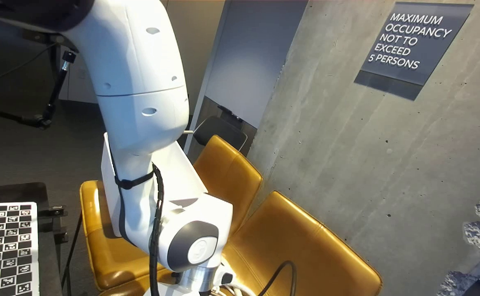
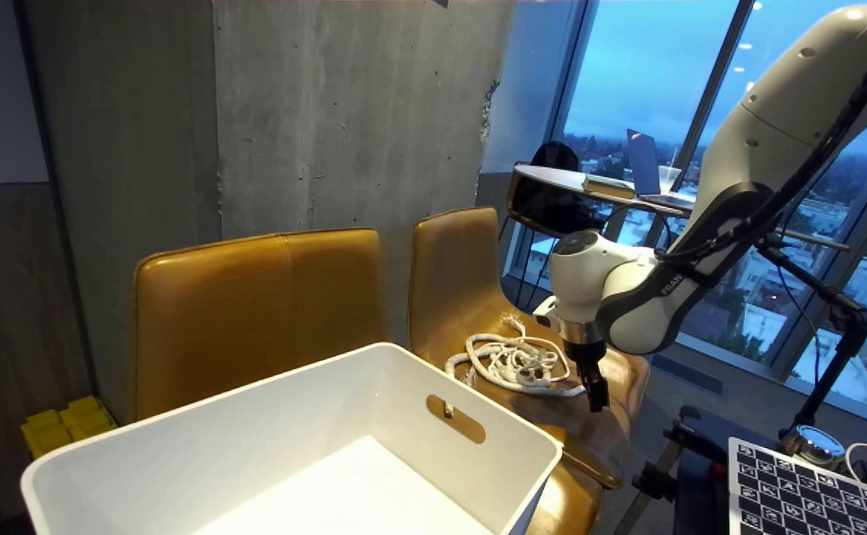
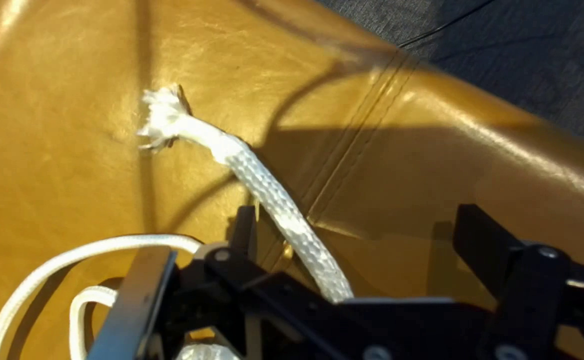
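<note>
Glossy tan chair seat (image 3: 61,175) holds loose white rope (image 3: 292,220); your gripper (image 3: 356,217) hangs near it, fingers spread wide apart.

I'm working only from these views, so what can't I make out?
Whether the frayed rope joins the thinner cord: wrist view, behind the gripper.
Crossings in the rope coil: in an exterior view, too small.
White bin, nearer floor: in an exterior view, cut off by the bottom edge.
</note>
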